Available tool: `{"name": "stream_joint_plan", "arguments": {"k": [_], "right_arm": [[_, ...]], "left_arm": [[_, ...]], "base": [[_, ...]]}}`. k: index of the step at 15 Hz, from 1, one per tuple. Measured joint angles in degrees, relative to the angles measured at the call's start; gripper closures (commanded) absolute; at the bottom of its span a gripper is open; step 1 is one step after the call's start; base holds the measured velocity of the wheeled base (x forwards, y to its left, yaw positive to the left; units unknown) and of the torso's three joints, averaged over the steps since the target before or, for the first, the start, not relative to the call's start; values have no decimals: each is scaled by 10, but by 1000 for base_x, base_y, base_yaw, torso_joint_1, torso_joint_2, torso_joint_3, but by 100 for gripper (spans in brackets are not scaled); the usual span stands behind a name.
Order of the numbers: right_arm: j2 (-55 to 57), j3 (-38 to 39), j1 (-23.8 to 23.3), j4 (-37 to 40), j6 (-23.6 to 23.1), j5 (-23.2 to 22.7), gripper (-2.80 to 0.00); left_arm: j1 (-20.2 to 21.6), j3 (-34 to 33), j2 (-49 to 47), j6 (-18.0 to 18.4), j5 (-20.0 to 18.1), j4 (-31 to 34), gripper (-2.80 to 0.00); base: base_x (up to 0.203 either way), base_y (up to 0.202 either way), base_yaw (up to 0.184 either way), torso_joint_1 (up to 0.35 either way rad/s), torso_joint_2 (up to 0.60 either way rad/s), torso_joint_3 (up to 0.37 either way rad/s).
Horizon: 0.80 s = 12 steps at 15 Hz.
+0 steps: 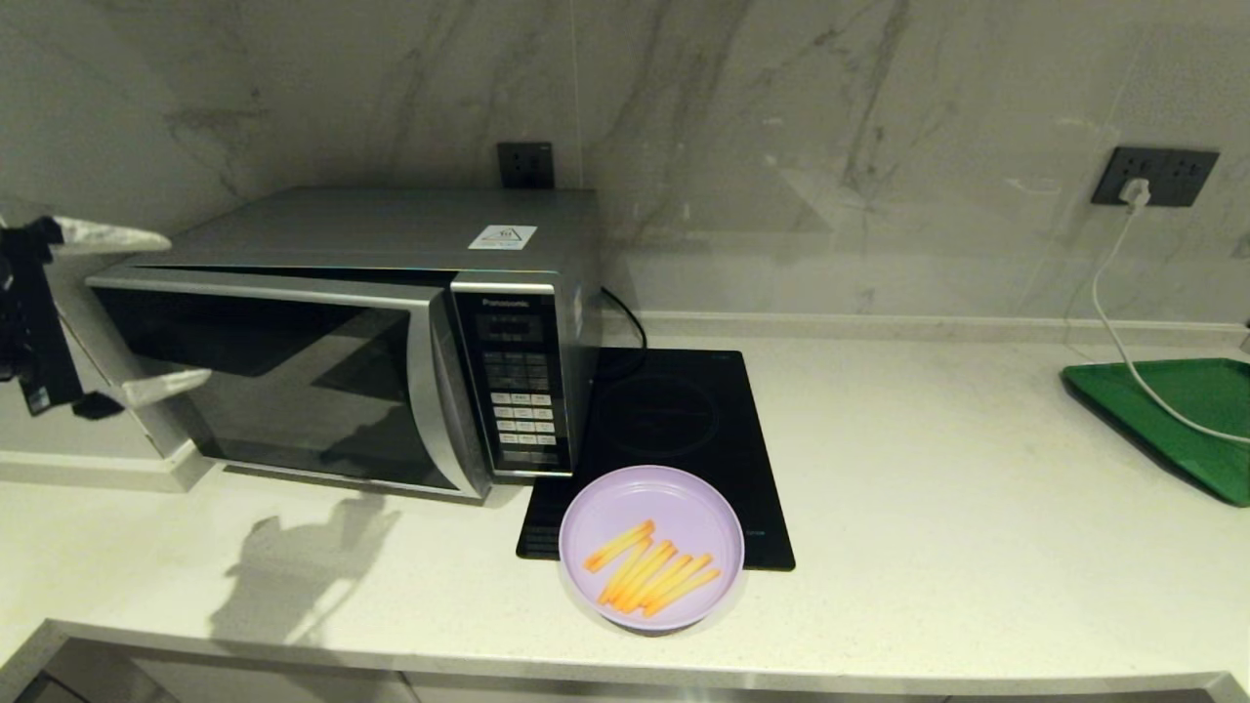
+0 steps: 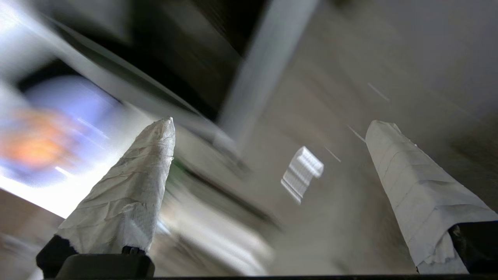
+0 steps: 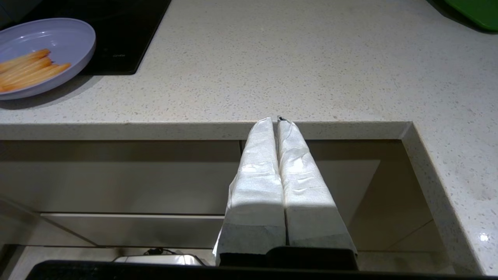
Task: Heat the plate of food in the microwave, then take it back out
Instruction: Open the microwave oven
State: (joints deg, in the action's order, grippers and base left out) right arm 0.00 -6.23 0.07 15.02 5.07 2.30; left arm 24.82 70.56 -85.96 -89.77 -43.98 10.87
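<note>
Fingers (image 2: 124, 194) of the left gripper (image 1: 132, 312) are spread wide and grasp nothing; it hangs at about nine o'clock in the head view, just off the left end of the microwave (image 1: 361, 342). One taped tip sits near the microwave's top left corner, the other by the lower left part of the dark door, which stands slightly ajar at its top edge. Fingers (image 3: 268, 179) of the right gripper (image 3: 277, 119) are pressed together with nothing between them, low in front of the counter's front edge and away from everything on it.

Well apart from both grippers, the plate of food (image 1: 651, 549) lies toward six o'clock, near the counter's front edge, half on the near corner of the black hob (image 1: 684, 430) and half on the counter (image 1: 928, 508). Its fries lie in a loose diagonal bunch. The hob sits just right of the microwave.

A pale speckled stone counter runs against a grey-veined marble wall. At three o'clock a green tray (image 1: 1182, 415) lies near the right edge, with a white cable (image 1: 1113, 303) trailing across it from a wall socket (image 1: 1157, 176). Another socket (image 1: 525, 164) sits behind the microwave.
</note>
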Motion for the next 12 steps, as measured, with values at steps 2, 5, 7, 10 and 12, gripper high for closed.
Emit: {"name": "stream_joint_plan", "arguments": {"k": [2, 5, 7, 10, 12], "right_arm": [[0, 0, 0, 0, 0, 0, 0], [0, 0, 0, 0, 0, 0, 0], [0, 0, 0, 0, 0, 0, 0], [0, 0, 0, 0, 0, 0, 0], [0, 0, 0, 0, 0, 0, 0]], "left_arm": [[6, 5, -11, 206, 122, 98, -280], [11, 1, -12, 561, 295, 119, -280], [-11, -13, 6, 769, 362, 48, -280], [-86, -47, 39, 948, 370, -95, -280], [-138, -71, 41, 988, 373, -221, -280]], "base": [[0, 0, 0, 0, 0, 0], [0, 0, 0, 0, 0, 0], [0, 0, 0, 0, 0, 0], [0, 0, 0, 0, 0, 0], [0, 0, 0, 0, 0, 0]]}}
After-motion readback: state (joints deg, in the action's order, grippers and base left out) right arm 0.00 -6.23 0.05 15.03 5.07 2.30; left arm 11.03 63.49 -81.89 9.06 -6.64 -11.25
